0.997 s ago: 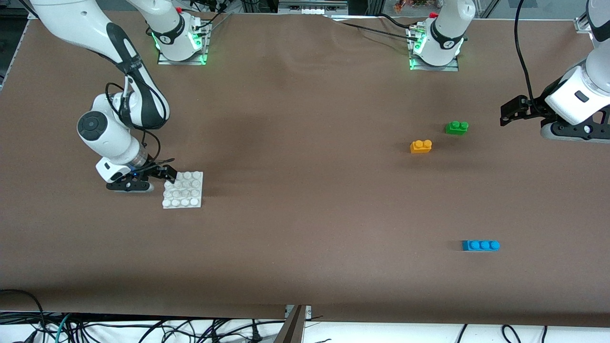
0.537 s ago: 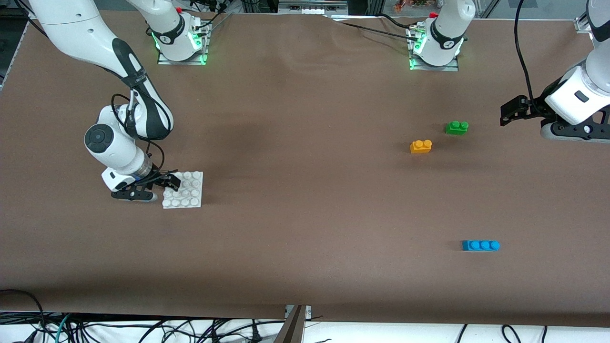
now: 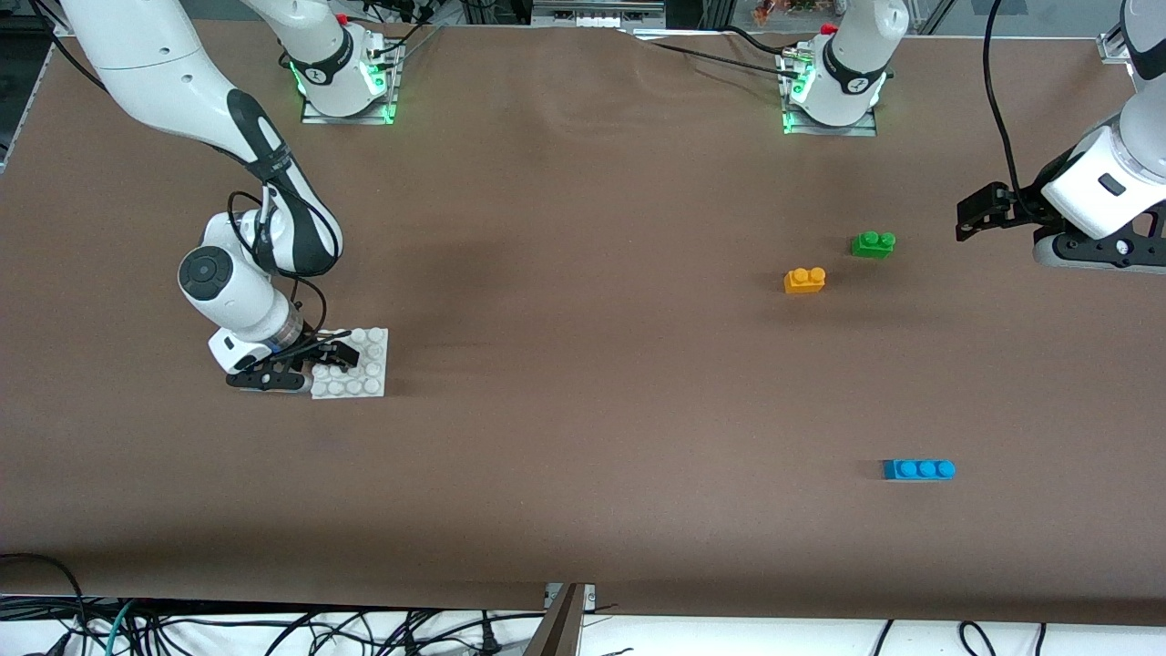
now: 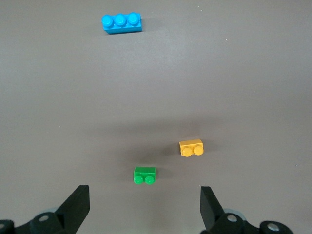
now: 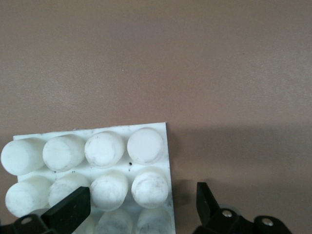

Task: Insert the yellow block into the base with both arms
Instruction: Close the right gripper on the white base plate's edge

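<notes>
Lower left of the front view, our right gripper (image 3: 321, 362) has jaws apart around the base (image 3: 363, 369), gripping nothing yet; an off-centre pinch could skid it. Left gripper (image 3: 973, 212) waits with jaws wide and empty.

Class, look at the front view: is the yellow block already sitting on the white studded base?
No. The yellow block lies on the table beside the green brick, apart from the base.

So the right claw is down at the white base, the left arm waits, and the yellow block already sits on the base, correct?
Not quite. In the front view the yellow block sits on the table beside the green block, toward the left arm's end, not on the base. The right claw is at the base and the left claw waits, as you said.
</notes>
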You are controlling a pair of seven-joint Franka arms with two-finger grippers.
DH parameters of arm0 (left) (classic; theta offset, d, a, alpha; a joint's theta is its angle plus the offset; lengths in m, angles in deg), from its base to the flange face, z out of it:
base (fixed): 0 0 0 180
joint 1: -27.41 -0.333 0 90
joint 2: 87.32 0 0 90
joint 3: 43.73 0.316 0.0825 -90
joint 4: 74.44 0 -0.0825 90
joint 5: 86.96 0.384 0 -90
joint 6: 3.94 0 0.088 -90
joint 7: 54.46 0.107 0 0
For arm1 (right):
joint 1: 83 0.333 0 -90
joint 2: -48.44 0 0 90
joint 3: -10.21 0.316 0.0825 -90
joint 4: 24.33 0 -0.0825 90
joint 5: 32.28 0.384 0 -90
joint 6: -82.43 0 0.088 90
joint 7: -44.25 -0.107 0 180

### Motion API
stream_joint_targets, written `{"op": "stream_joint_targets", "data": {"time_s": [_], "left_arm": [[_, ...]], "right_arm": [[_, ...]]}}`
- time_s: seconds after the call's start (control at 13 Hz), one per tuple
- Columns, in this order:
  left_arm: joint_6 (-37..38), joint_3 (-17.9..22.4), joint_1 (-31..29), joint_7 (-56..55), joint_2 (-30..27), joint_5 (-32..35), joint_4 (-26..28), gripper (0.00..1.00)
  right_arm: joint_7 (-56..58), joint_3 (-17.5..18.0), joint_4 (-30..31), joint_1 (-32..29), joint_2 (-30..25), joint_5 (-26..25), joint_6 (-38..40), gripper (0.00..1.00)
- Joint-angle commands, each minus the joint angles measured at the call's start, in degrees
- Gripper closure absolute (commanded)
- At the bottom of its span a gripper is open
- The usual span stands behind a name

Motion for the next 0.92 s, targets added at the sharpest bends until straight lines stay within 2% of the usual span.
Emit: {"op": "stream_joint_targets", "data": {"time_s": [0.0, 0.15, 0.61, 0.84], "left_arm": [[1.13, 0.42, 0.45, -0.50, 0.49, -1.06, -1.33, 0.00], [1.13, 0.42, 0.45, -0.50, 0.49, -1.06, -1.33, 0.00], [1.13, 0.42, 0.45, -0.50, 0.49, -1.06, -1.33, 0.00], [1.13, 0.42, 0.36, -0.50, 0.49, -1.06, -1.33, 0.00]], "right_arm": [[0.44, 0.09, -0.93, -0.11, 1.18, 0.62, -0.81, 0.15], [0.35, 0.18, -1.02, -0.11, 0.83, 0.62, -0.55, 0.21], [0.09, 1.32, -0.06, -0.11, 0.65, 0.71, -2.11, 0.20], [-3.75, 3.77, -0.06, 0.32, 0.65, 0.97, -2.83, 0.20]]}}
